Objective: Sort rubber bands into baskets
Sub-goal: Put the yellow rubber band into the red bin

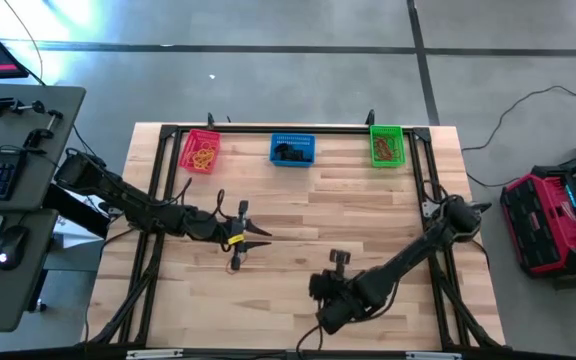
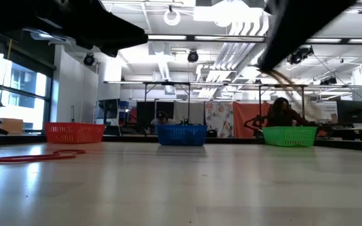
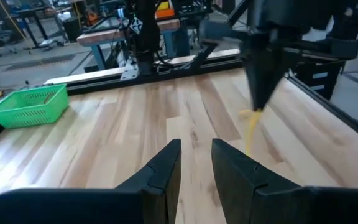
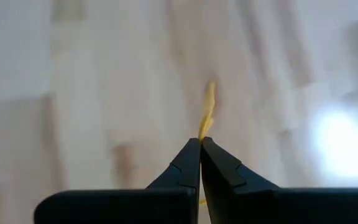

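right gripper (image 4: 201, 142) pinched shut on yellow band (image 4: 207, 106) | left gripper (image 3: 194, 155) part-open, empty | lift straight, carry toward 11 o'clock red basket (image 1: 200, 151)

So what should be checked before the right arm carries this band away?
1. Right gripper shut on the yellow band: ok.
2. Band's lower end clear of the table: ok.
3. Red-pink basket holds yellow bands, so it is the target: ok.
4. Way to that basket clear: not ok, the left gripper waits close to the line.
5. Left gripper open and empty: ok.
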Controlling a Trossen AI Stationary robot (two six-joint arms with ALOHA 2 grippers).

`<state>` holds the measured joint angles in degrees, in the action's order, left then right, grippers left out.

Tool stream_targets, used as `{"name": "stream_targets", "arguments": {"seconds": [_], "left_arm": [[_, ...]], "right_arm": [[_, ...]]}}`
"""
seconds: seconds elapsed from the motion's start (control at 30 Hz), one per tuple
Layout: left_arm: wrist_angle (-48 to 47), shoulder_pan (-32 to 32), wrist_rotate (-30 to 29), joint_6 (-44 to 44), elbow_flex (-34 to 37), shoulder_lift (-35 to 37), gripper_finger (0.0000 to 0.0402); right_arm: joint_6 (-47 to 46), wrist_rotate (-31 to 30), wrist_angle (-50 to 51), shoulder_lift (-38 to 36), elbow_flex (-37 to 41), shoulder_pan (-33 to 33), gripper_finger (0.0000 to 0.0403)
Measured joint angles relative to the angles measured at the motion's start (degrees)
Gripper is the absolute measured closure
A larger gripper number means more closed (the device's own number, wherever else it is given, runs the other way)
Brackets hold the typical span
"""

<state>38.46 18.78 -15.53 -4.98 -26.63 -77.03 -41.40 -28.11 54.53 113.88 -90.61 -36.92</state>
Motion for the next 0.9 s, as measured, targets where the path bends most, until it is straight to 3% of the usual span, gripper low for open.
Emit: {"name": "stream_targets", "arguments": {"seconds": [0.27,0.53,0.9], "left_arm": [[0.5,0.5,3.2,5.0,-0.4,0.0,0.027],[0.0,0.7,7.6,3.6,-2.3,0.0,0.0215],[-2.5,1.2,7.3,-1.2,-3.9,-2.6,0.0212]], "right_arm": [[6.3,-11.3,-2.2,-3.1,0.0,4.0,0.0403],[19.4,-10.8,-12.1,-3.3,0.0,7.4,0.0403],[27.9,-8.4,-19.5,-3.3,0.0,9.0,0.0403]]}}
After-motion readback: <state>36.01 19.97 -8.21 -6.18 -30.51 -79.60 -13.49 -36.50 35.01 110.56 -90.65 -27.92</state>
